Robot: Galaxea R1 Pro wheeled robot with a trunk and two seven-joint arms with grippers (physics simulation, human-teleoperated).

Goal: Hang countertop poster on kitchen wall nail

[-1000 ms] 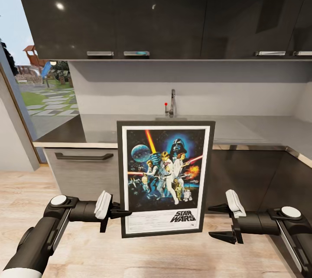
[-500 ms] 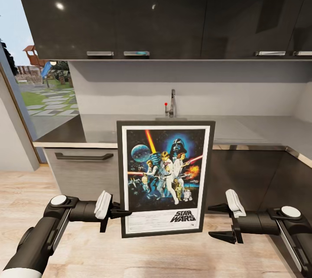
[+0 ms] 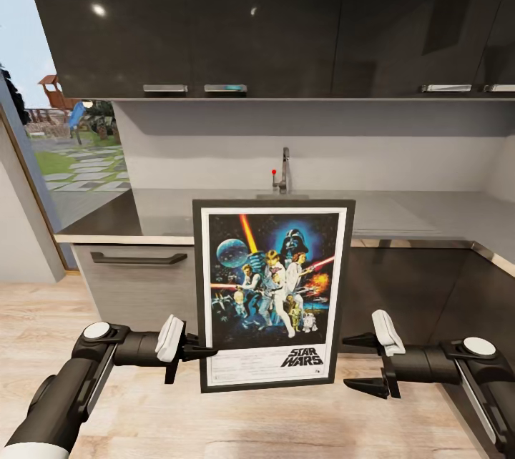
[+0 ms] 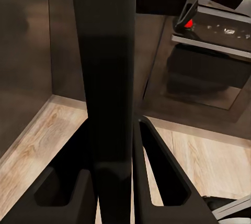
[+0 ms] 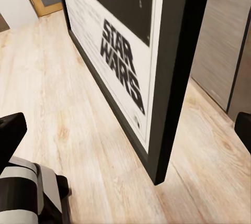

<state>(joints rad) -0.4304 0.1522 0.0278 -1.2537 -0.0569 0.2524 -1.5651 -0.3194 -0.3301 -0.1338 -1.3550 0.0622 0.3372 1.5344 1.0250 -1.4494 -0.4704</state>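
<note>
The countertop (image 3: 400, 210) is in front of you now: the poster (image 3: 272, 293) is off it, upright above the floor, its left edge clamped in your left hand (image 3: 204, 352). Your right hand (image 3: 357, 364) waits open just beside the frame. Next, probably turn to find a nail.

Faucet (image 3: 284, 170), dark upper cabinets (image 3: 265, 19)

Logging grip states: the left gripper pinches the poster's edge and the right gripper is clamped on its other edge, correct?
Not quite. The left gripper does pinch the poster, but the head view shows the right gripper open, apart from the frame.
</note>
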